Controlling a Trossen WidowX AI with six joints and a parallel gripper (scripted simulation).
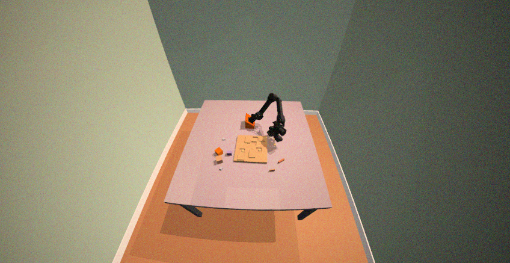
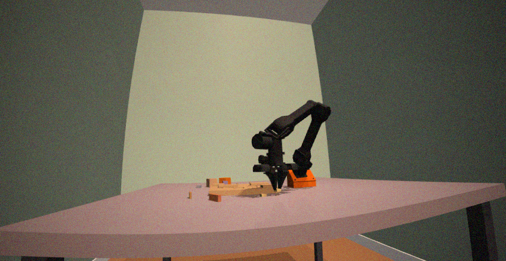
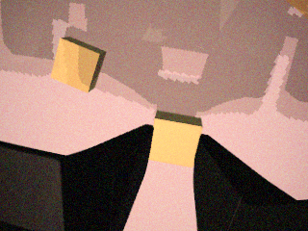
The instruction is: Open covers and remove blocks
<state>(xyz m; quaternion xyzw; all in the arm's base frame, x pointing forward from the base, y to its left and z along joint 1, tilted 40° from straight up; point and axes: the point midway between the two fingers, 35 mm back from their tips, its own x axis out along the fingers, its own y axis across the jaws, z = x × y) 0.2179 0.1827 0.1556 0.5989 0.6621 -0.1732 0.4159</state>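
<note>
From the top, the puzzle board [image 1: 248, 156] [image 2: 234, 190] lies on the pink surface [image 1: 250, 188] [image 2: 159, 219] [image 3: 43, 115]; small openings show among its covers, their contents too small to tell; an orange cube [image 1: 218, 150] and a purple block [image 1: 229, 153] sit off one side; in the exterior view, the fingers [image 2: 277, 189] point down low beside the board; in the wrist view, they are nearly closed, gripping a yellow block [image 3: 174, 144]; another yellow block [image 3: 73, 65] rests near, apart from them.

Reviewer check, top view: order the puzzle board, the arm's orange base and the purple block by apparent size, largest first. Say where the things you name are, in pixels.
1. Puzzle board [image 1: 246, 156] [image 2: 234, 192]
2. Orange base [image 1: 249, 126] [image 2: 301, 181]
3. Purple block [image 1: 229, 153]
</note>
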